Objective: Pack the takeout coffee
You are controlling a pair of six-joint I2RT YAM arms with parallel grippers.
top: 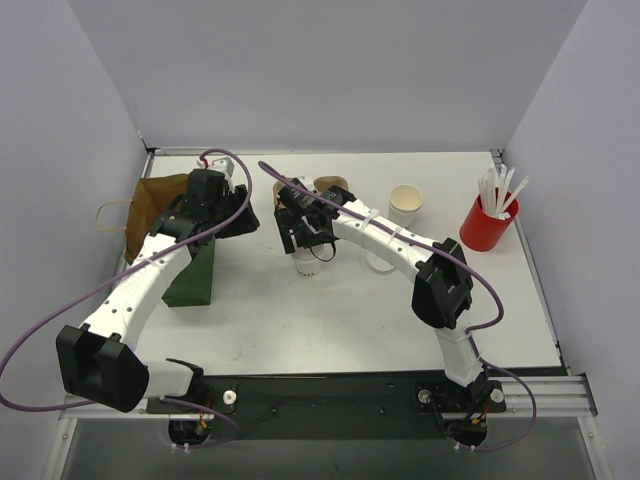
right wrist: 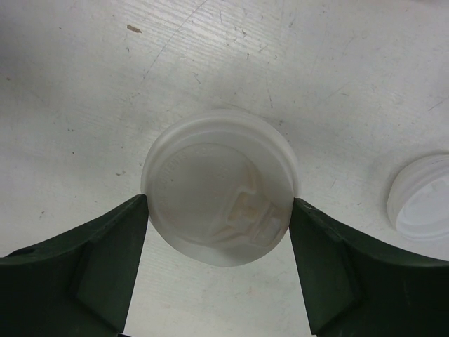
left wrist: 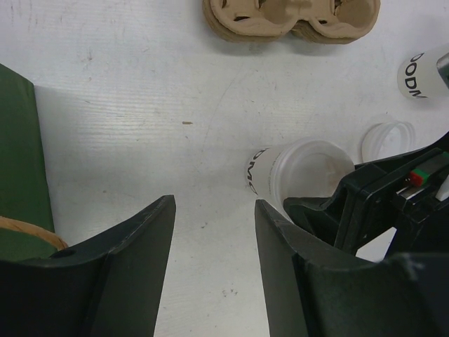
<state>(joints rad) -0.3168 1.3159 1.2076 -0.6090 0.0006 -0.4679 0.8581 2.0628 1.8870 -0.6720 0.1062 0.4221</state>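
**Grasp stage of packing the takeout coffee.** The right hand [right wrist: 219,203] straddles the lidded takeout cup [left wrist: 302,167] from above, with one finger on each side just under the lid rim. No gap shows on either flank, so it appears all but closed on the cup, which stands upright near the middle of the bench [top: 330,320]. A top-down hold of this kind suits a straight lift, probably toward the moulded-pulp cup carrier [left wrist: 291,17] lying just behind. The left hand [left wrist: 214,205] is about half open and empty, with bare bench between its fingers. It hangs off to the left beside the green paper bag [top: 150,205], clear of the right arm. The cup is white paper with dark lettering down its side. Its lid is round, whitish and translucent, with a moulded sip spout. A second, lidless cup [top: 405,203] stands well apart to the right. A loose lid [right wrist: 423,203] lies on the bench near the lidded cup, presumably meant for the lidless one.
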